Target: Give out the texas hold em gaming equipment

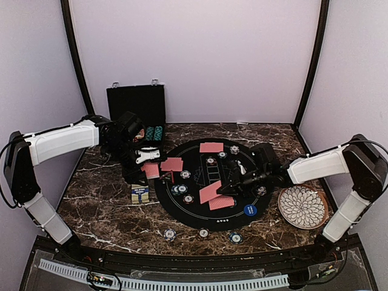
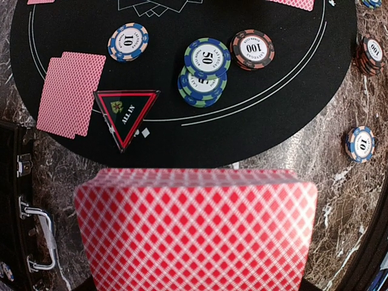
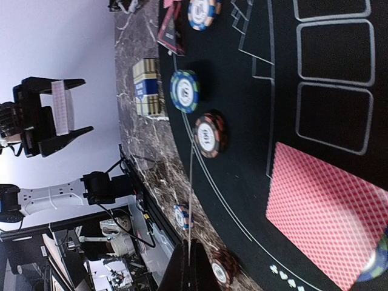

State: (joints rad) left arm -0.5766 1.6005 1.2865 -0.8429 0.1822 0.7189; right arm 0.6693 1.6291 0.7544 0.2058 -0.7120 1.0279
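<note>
Left gripper (image 3: 73, 108) — clamped on red-backed card deck (image 2: 194, 230), above the left side of the table (image 1: 109, 209). Right gripper (image 1: 229, 189) — clenched, over black mat (image 1: 200, 215) at table centre; dealt cards (image 1: 211, 147) and chips (image 1: 185, 174) lie on it.

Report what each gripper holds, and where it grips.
Left gripper clamps the card deck across opposite edges. Right gripper pinches a single card by one edge.

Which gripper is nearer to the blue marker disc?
Right. The right gripper, shut on a red card, hangs close beside the blue marker disc; the left gripper holds the deck across the mat.
</note>
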